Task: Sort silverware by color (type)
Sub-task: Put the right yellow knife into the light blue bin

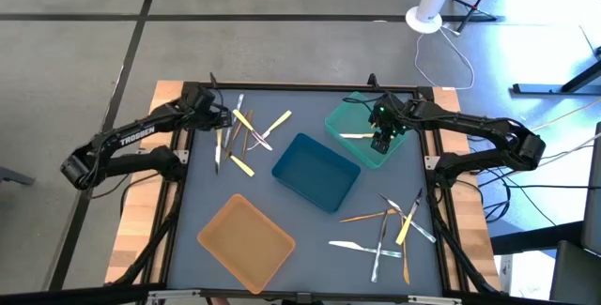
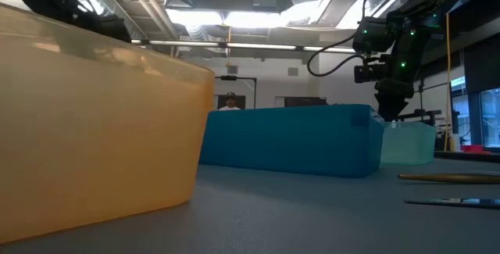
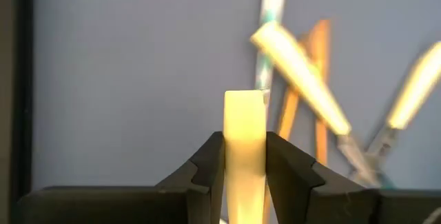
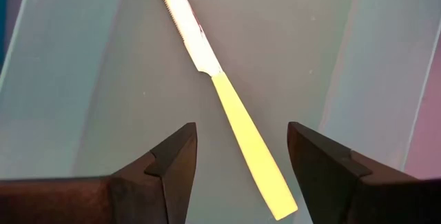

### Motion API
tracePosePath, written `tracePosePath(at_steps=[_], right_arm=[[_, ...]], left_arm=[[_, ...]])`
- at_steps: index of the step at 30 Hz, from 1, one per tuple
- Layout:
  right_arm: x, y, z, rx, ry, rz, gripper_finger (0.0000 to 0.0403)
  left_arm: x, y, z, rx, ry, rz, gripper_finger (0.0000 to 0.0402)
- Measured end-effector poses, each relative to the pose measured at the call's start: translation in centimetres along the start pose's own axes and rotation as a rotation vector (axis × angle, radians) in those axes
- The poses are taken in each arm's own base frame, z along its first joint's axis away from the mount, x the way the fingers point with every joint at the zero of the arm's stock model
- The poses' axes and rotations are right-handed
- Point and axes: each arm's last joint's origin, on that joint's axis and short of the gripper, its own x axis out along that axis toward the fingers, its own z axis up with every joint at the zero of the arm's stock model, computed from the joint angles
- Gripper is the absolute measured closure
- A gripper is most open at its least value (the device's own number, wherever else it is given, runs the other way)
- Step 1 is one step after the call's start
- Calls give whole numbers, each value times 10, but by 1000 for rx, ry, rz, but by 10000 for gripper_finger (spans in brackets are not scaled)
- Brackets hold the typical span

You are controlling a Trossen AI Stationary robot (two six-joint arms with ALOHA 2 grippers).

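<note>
Silverware (image 1: 246, 136) mostly unsorted, judging from above: one yellow-handled knife (image 1: 357, 136) in the teal tray (image 1: 340, 123) at about 1 o'clock from table centre, long axis running 3 to 9 o'clock; blue tray (image 1: 315, 171) at centre and orange tray (image 1: 246, 241) at 7 o'clock apparently empty. Two loose piles left, one at 10 o'clock, one (image 1: 390, 230) at 4 o'clock. Left gripper (image 1: 223, 120) raised over the 10 o'clock pile; right gripper (image 1: 382, 142) over the teal tray.

Level with the table: right gripper above the teal tray (image 2: 410, 143), two pieces (image 2: 449, 177) flat at 3 o'clock.

Left wrist: fingers (image 3: 207, 162) closed on a yellow handle (image 3: 244, 148) pointing straight ahead, crossed pieces (image 3: 303, 86) beyond.

Right wrist: fingers (image 4: 172, 162) half open, empty, knife (image 4: 220, 86) below, blade pointing away, slanted.
</note>
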Motion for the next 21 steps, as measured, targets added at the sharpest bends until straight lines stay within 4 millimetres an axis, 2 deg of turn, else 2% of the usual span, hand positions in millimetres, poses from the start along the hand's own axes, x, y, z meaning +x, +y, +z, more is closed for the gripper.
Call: tracePosePath(at_steps=[10, 15, 21], right_arm=[[-9, -1, 12, 116, -50, 26, 189], [-23, -3, 28, 221, -118, 50, 189], [-41, -1, 54, 370, -287, 302, 189]], left_arm=[[-30, -46, 21, 233, -220, -262, 322], [-40, -74, 17, 432, -374, -422, 322], [-53, -97, 3, 599, -520, -503, 322]])
